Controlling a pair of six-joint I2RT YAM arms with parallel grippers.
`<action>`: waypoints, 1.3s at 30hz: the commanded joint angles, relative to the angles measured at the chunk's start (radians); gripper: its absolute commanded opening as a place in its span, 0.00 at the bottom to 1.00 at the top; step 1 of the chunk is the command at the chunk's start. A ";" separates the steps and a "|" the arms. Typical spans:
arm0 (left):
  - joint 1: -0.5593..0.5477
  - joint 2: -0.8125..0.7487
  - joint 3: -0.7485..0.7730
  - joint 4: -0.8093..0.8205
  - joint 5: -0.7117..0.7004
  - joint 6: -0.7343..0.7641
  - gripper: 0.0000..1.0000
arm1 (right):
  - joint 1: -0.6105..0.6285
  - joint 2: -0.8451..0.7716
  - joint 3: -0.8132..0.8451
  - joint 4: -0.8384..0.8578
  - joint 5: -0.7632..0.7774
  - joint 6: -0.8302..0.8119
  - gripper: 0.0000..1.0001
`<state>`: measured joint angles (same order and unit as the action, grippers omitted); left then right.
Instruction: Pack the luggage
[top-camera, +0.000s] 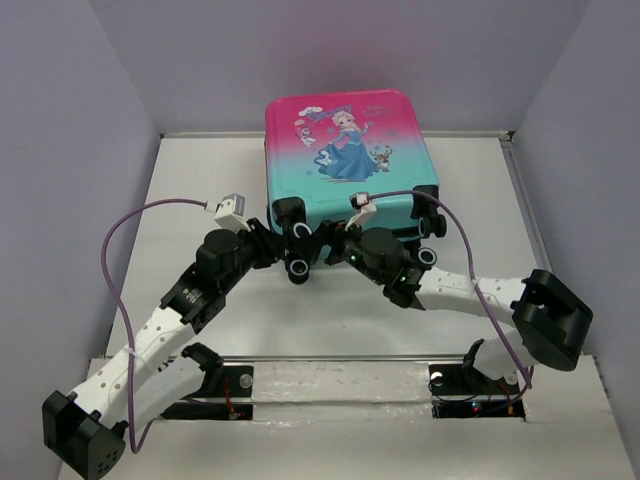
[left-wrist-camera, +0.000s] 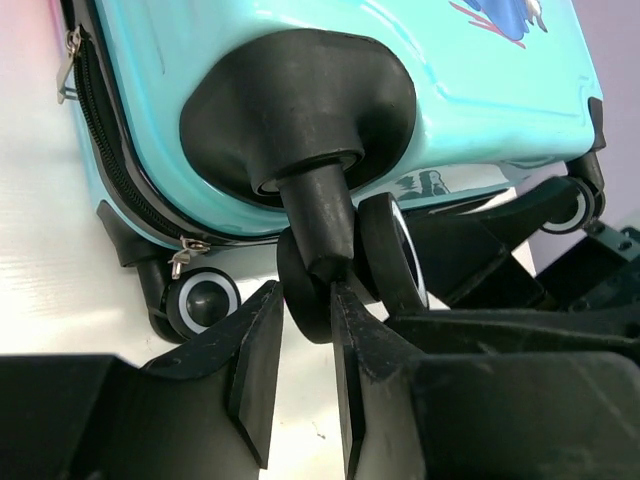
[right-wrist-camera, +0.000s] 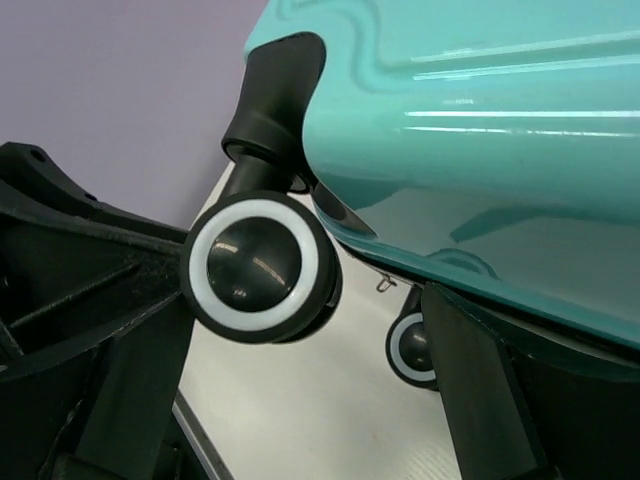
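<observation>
The luggage lies flat and zipped shut at the far middle of the table, princess print up, wheels toward me. My left gripper is at its near left corner. In the left wrist view the fingers stand a narrow gap apart, and their tips pinch one black disc of a caster wheel under the teal shell. My right gripper is just right of it, open wide. In the right wrist view a white-ringed wheel sits beside its left finger, under the teal corner.
Grey walls close in the table on three sides. A raised ledge with the arm bases runs along the near edge. Purple cables loop off both wrists. Another wheel sticks out at the suitcase's near right corner.
</observation>
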<state>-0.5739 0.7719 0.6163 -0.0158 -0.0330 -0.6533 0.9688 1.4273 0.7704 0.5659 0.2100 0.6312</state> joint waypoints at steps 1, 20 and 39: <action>0.006 0.015 -0.027 0.085 0.022 -0.003 0.35 | -0.016 0.036 0.099 0.055 -0.092 0.001 1.00; 0.019 -0.006 -0.059 0.103 0.068 -0.005 0.34 | -0.016 0.156 0.240 -0.023 -0.075 0.004 0.73; 0.026 -0.091 -0.164 0.045 -0.005 0.015 0.50 | -0.016 0.038 0.273 -0.258 0.069 -0.123 0.07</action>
<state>-0.5480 0.7185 0.5240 0.0513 -0.0006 -0.6476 0.9600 1.5459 1.0073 0.3885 0.1928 0.5903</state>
